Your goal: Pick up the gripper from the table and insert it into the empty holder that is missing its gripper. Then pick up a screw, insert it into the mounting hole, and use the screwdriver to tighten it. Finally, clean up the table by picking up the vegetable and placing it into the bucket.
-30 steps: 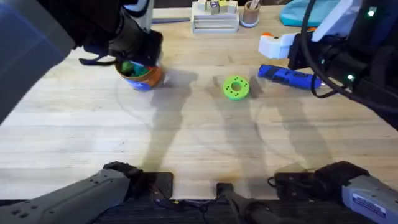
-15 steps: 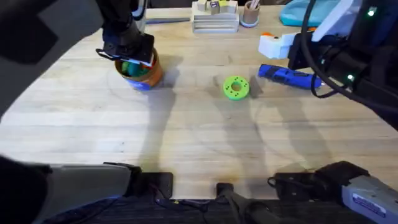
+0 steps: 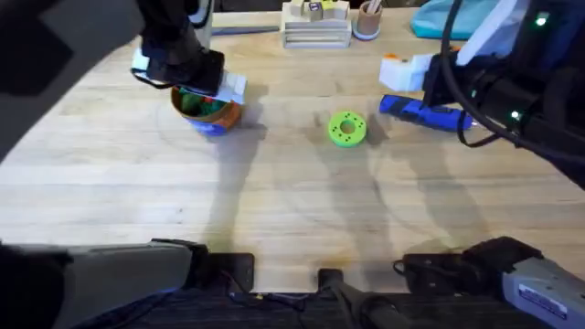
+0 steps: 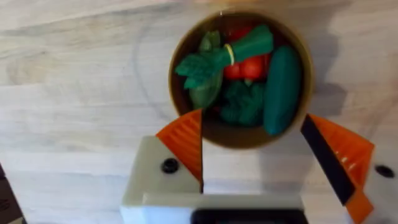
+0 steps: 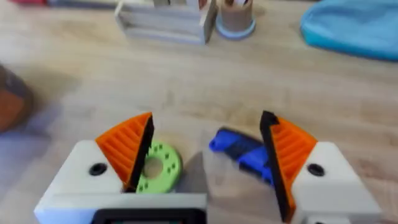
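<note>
The tan bucket (image 4: 239, 78) holds the dark green vegetable (image 4: 282, 87) beside bunched green and red toy vegetables. My left gripper (image 4: 261, 158) hovers open right above the bucket (image 3: 208, 111), orange pads spread apart with nothing between them. In the overhead view the left gripper (image 3: 187, 80) partly covers the bucket. My right gripper (image 5: 208, 155) is open above the table, and the blue screwdriver (image 5: 242, 155) lies below, between its fingers. The screwdriver (image 3: 425, 111) rests at the right of the table, under the right gripper (image 3: 402, 68).
A flat green disc with holes (image 3: 346, 129) lies mid-table, left of the screwdriver. A white rack (image 3: 315, 26) and a small cup (image 3: 367, 20) stand at the far edge, with a blue cloth (image 5: 354, 28) at the far right.
The left arm has risen slightly above the bucket, its white mount now showing at the rim. The right arm and other objects have not moved.
</note>
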Controlling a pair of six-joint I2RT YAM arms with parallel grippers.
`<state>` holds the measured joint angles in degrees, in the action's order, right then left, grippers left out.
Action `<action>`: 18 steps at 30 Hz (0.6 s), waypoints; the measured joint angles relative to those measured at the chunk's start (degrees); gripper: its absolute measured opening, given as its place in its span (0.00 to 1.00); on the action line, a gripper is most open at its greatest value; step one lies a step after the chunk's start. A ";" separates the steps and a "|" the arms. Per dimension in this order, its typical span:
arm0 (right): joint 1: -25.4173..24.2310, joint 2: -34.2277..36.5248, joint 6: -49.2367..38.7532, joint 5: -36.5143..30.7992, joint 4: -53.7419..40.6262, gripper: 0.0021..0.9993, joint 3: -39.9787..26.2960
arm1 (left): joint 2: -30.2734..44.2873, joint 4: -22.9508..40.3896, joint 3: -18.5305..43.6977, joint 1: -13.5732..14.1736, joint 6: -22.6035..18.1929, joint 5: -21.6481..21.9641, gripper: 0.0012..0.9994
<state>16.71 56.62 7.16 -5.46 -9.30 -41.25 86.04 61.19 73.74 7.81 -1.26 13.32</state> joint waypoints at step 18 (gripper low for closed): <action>0.00 -1.92 -3.30 2.28 -42.18 0.99 -26.21 | -22.91 20.83 8.19 0.04 0.00 -0.19 0.99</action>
<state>16.71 54.70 3.86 -3.18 -51.47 -67.47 63.14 82.01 81.93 7.86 -1.26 13.13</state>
